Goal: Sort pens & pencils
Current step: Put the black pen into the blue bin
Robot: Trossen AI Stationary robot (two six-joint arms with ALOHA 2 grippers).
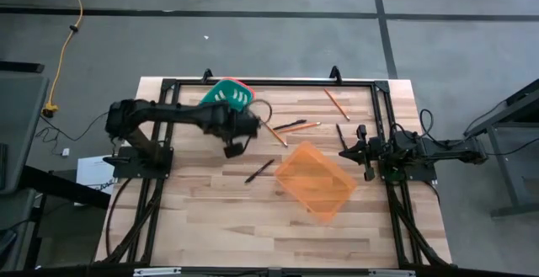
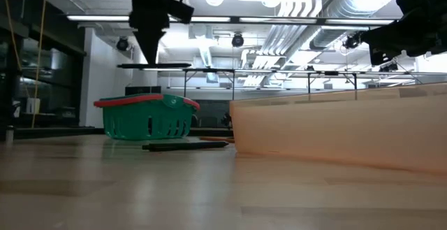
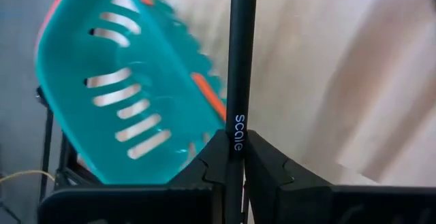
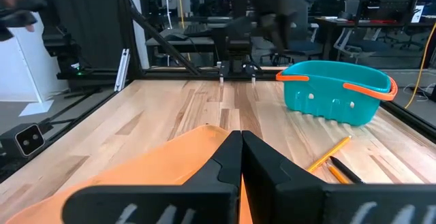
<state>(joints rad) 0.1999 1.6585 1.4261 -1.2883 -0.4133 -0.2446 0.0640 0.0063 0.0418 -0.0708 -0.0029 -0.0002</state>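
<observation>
My left gripper (image 1: 234, 148) hangs above the table, just on the near side of the teal basket (image 1: 229, 94), shut on a black pen (image 3: 240, 60). Three more pens lie flat on the wood: one (image 1: 259, 171) near the orange basket (image 1: 316, 180), one (image 1: 290, 125) and one (image 1: 341, 134). Orange-yellow pencils (image 1: 337, 103) (image 1: 300, 129) lie flat toward the far side. My right gripper (image 4: 240, 157) stays shut and holds nothing at the table's right edge. My left gripper pinches the pen's barrel at its printed word (image 3: 238, 125) between its two fingers (image 3: 272, 166). The fingers come from above, slanting down, and lie across the pen. The pen (image 2: 155, 66) hangs level, well clear of the table.
The teal basket (image 2: 147, 117) stands at the far left, the orange basket (image 2: 335, 132) in the middle right. A black frame (image 1: 253, 82) runs around the table. Bare wood lies along the near edge (image 1: 253, 235).
</observation>
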